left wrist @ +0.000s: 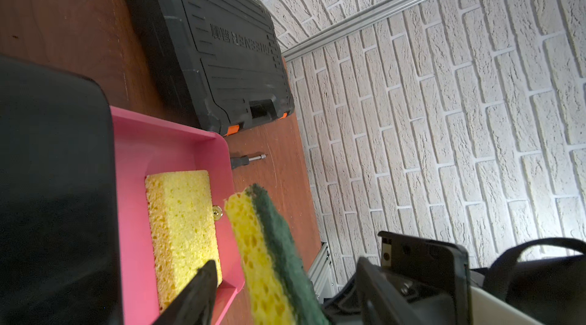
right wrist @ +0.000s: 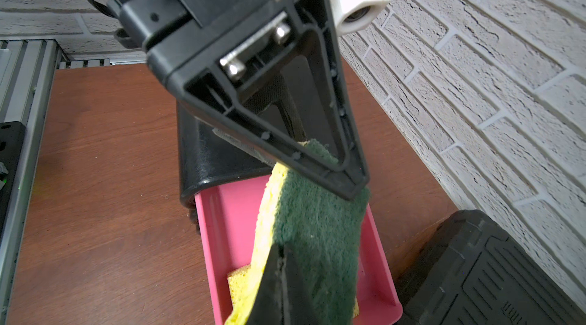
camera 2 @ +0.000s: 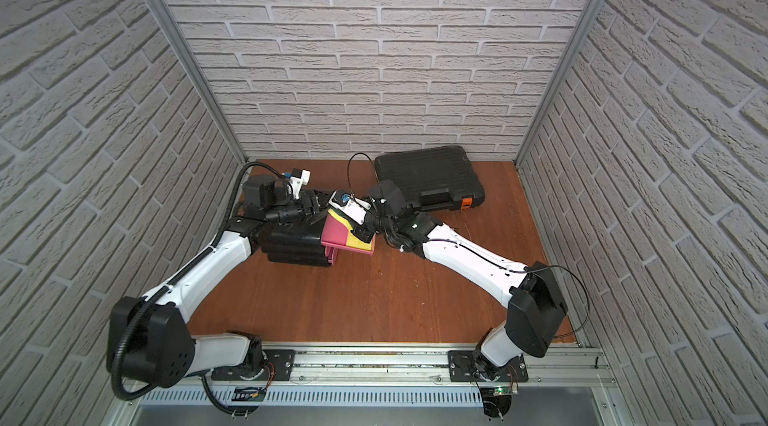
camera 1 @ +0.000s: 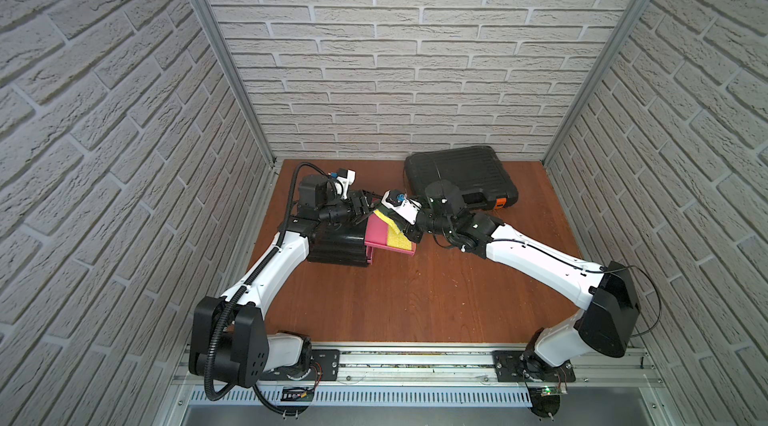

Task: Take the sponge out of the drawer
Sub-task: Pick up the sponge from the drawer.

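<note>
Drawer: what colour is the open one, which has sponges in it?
Pink. The drawer shows best in the left wrist view.

The sponge (right wrist: 317,228) is porous yellow foam backed with a rough, fibrous green scouring layer. The drawer (left wrist: 133,180) is smooth pink plastic with a slight sheen, set in a glossy black plastic housing (right wrist: 203,161). The tabletop (camera 1: 415,299) is smooth reddish wood-grain, and the tool case (camera 1: 457,172) is matt, ribbed black plastic.

2 sponges (left wrist: 180,228) (left wrist: 253,260), 2 drawers (left wrist: 136,180), 1 cabinet (left wrist: 47,180), 1 case (left wrist: 222,53), 1 screwdriver (left wrist: 247,159).
</note>
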Robot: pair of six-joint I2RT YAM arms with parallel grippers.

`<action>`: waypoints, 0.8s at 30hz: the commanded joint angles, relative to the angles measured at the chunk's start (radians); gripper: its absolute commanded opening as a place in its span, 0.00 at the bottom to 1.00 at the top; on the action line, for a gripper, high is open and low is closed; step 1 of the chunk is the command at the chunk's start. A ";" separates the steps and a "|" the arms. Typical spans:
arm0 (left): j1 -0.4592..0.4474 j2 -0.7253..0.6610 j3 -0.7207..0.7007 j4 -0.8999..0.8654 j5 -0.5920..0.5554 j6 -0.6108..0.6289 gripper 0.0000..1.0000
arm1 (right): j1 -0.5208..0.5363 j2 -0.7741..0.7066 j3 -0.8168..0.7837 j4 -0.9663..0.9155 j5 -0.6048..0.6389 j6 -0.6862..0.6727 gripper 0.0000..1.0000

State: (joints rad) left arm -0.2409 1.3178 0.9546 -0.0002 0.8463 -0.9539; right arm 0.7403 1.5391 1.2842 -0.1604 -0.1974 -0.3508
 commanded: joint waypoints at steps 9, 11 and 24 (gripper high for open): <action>-0.023 0.032 0.020 0.122 0.068 -0.007 0.10 | -0.003 -0.019 0.016 0.041 -0.015 0.001 0.03; -0.027 0.026 0.011 0.151 0.052 -0.014 0.00 | -0.004 -0.020 0.023 0.034 -0.001 0.005 0.03; -0.104 -0.124 -0.092 0.138 -0.313 0.131 0.00 | -0.004 -0.143 -0.037 0.064 0.166 0.183 0.37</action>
State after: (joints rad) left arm -0.3191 1.2545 0.8864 0.1104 0.6823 -0.8940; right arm 0.7403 1.4925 1.2793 -0.1596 -0.0975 -0.2443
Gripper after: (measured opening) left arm 0.075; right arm 0.363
